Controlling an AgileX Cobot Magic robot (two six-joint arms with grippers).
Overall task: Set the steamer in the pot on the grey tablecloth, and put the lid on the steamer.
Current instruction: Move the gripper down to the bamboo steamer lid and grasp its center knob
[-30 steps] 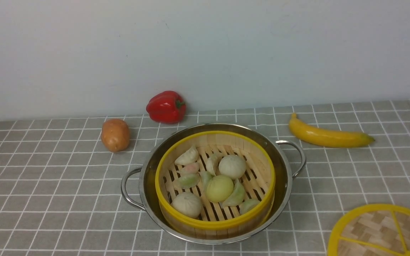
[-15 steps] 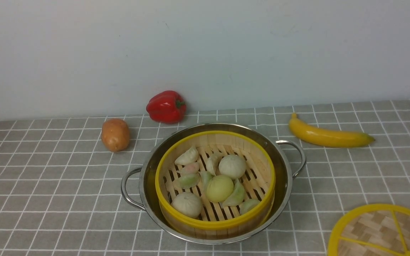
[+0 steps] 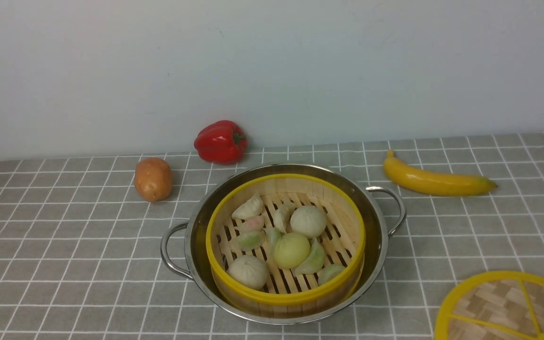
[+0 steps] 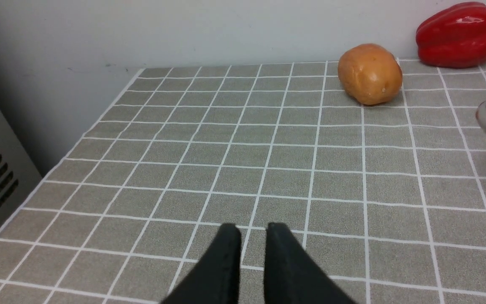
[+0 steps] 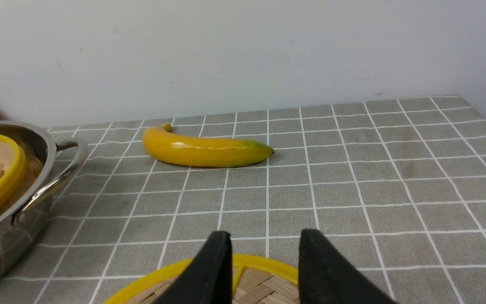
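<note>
The left gripper (image 4: 252, 231) hovers well above bare squares of the grey tablecloth (image 3: 64, 236), its jaws a narrow slit apart with nothing between them. It has no object under it, so I judge it to be parked out of the way. Taking the pot (image 3: 198, 236) as the centre of the dial in the front view, a potato (image 3: 153, 179) lies at about 10 o'clock and a red pepper (image 3: 220, 141) at 11 o'clock by the wall. Both are apart from the pot and play no part in the job.

The pot sits mid-cloth, handles at roughly 8 and 2 o'clock. The steamer (image 3: 286, 295) is down inside it, its rim just above the steel and roughly centred. Its buns and dumplings (image 3: 291, 250) lie uncovered, so the first half of the task looks done and the covering is left.

A banana (image 3: 435, 182) lies at 2 o'clock, beyond the handle. The lid (image 3: 498, 302) lies flat on the cloth at 4 o'clock, well apart from the pot. The right gripper (image 5: 265, 236) is poised above the lid's far rim, jaws part open and holding nothing. This suits a pinch on that thick rim, probably the next move.
</note>
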